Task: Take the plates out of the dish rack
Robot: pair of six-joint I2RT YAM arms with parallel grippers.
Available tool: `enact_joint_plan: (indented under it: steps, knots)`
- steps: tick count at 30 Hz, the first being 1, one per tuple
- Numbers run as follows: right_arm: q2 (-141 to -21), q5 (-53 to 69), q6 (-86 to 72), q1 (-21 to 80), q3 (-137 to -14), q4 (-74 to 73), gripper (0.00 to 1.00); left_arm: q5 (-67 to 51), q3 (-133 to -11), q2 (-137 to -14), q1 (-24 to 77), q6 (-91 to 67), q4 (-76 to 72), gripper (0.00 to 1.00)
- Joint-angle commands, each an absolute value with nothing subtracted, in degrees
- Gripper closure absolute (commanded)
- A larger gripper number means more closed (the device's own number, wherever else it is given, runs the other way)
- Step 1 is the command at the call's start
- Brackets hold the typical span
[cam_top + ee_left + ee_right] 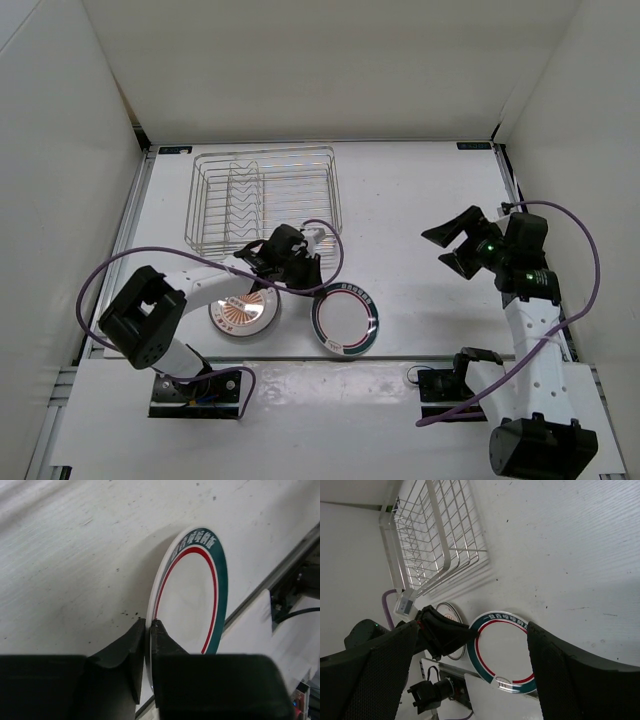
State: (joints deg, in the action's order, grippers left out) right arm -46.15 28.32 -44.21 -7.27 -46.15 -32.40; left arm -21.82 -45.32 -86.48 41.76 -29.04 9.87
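The teal-rimmed plate [345, 322] with a red inner ring sits low over the table near its front edge. My left gripper [316, 285] is shut on this plate's left rim. In the left wrist view the fingers [149, 625] pinch the rim of the plate [190, 595], which stands tilted. An orange sunburst plate [243, 313] lies left of it under my left arm, seemingly stacked on another. The silver wire dish rack [262, 152] stands behind, with no plates in it. My right gripper [465, 245] is open and empty, raised at the right, and looks down on the teal plate [502, 652].
The table's front edge and a white ledge [330, 395] run just below the plates. White walls enclose the back and sides. The rack [440, 535] and the orange plate [447, 615] also show in the right wrist view. A purple cable [320, 225] loops over the left arm.
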Motion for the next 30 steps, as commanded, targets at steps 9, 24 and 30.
enact_joint_plan:
  steps: [9,24,30]
  knots:
    - [-47.37,34.98,-44.82,-3.35,-43.07,-20.15,0.1,-10.48,-56.22,-88.06,39.99,-20.49,29.07,0.42]
    - [-73.2,27.25,-40.88,9.22,-55.18,-9.42,0.35,4.05,-64.87,-63.39,36.66,-13.62,46.14,0.24]
    - [-86.12,31.19,-42.53,15.37,-56.69,7.95,0.63,2.1,-61.53,-50.46,35.59,-15.89,56.41,0.0]
